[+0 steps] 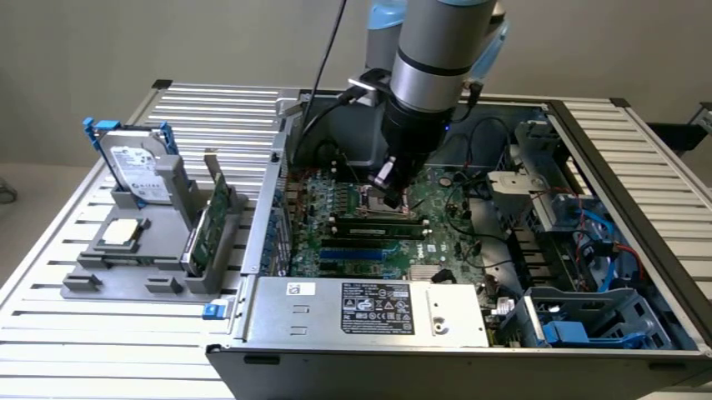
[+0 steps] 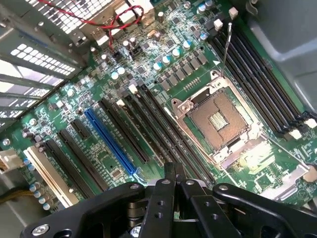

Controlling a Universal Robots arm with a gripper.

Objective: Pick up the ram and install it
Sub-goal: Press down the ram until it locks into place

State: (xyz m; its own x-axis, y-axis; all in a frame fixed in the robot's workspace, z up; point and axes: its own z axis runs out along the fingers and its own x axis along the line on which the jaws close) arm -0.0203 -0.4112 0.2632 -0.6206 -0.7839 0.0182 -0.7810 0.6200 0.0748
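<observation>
Ram is what we are after, so we look across from the exterior view's left. First comes a gray stand (image 1: pixel 167 285) holding a silver drive (image 1: pixel 136 172) with blue handles and a wide green card (image 1: pixel 213 218); neither is our stick. Next is the open computer case (image 1: pixel 639 212). Inside it, the ram (image 1: pixel 378 225) looks to be lying in one of the long slots on the green board (image 1: pixel 451 250), though we cannot tell if it is pushed all the way in. The gripper (image 1: pixel 392 198) hangs just above it, by the square chip socket (image 2: pixel 218 119). Its fingers are squeezed together and hold nothing. We think the picking up is done and the pushing-in part is under way. That needs a straight push down so both ends click. Black wires (image 1: pixel 473 146) hang close to the arm, and blue cables (image 1: pixel 606 237) sit farther to the right, out of the way.
</observation>
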